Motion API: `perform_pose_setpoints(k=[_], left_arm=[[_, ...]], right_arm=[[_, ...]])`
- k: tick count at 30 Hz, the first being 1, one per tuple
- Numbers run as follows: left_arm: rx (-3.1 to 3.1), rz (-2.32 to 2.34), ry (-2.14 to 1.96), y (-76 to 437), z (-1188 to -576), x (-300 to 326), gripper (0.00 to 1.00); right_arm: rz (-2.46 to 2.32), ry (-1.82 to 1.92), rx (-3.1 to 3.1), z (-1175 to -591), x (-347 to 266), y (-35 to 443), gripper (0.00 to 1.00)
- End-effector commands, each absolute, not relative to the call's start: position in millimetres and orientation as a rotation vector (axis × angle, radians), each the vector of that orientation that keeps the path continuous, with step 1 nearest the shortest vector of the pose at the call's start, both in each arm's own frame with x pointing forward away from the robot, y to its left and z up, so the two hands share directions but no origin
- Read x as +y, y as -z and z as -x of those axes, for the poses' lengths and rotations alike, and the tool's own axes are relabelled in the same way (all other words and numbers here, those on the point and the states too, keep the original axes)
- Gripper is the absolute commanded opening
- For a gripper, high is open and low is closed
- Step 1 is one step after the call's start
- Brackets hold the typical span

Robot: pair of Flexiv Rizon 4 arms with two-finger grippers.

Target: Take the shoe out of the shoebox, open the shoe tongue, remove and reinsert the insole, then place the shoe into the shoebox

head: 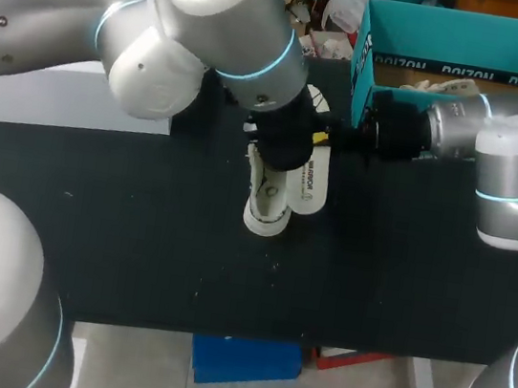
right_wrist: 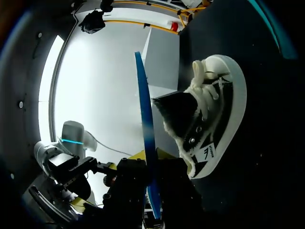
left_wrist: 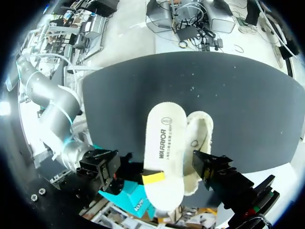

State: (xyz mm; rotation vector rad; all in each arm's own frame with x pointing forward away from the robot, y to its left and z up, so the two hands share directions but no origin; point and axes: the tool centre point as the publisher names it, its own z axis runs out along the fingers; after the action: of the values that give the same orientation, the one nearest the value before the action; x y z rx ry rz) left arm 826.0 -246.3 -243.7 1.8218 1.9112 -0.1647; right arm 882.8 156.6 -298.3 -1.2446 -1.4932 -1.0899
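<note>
A: What sits at the far left of the bench (head: 137, 235)?

B: A white box (head: 70, 95), well apart from the work. My left arm comes in over it, and its thick joints hide the front half of the shoe (head: 264, 209) from above.

A: So where is the shoe?

B: On the bench near the middle, out of the shoebox (head: 455, 33), with its white heel pointing to the near edge. The left hand (head: 284, 154) hangs right over it. That hand is spread, not pinching.

A: And the insole?

B: The insole (left_wrist: 164, 143) is out of the shoe, just beside its fleece-lined opening. The right hand (head: 325, 138) pinches one long side of it, with a yellow tip lying on its printed face.

A: And further right?

B: The right arm stretches across in front of the teal shoebox, which stands open at the far right corner.
</note>
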Motion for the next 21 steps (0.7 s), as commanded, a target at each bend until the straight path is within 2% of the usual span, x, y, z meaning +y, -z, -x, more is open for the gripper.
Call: perform_pose_setpoints(k=[1, 5, 9, 21], left_arm=[[1.664, -1.694, 0.395, 246, -819, -218, 1.0], [1.471, -1.665, 0.438, 243, -816, -211, 1.0], [1.335, -1.643, 0.653, 243, -818, -201, 1.0], [1.335, -1.643, 0.653, 243, -818, -201, 1.0]], right_arm=[[1.245, 1.087, -1.494, -884, 157, 298, 0.0], [1.245, 1.087, -1.494, -884, 157, 298, 0.0], [1.245, 1.087, -1.494, -884, 157, 298, 0.0], [1.245, 1.087, -1.494, -884, 157, 298, 0.0]])
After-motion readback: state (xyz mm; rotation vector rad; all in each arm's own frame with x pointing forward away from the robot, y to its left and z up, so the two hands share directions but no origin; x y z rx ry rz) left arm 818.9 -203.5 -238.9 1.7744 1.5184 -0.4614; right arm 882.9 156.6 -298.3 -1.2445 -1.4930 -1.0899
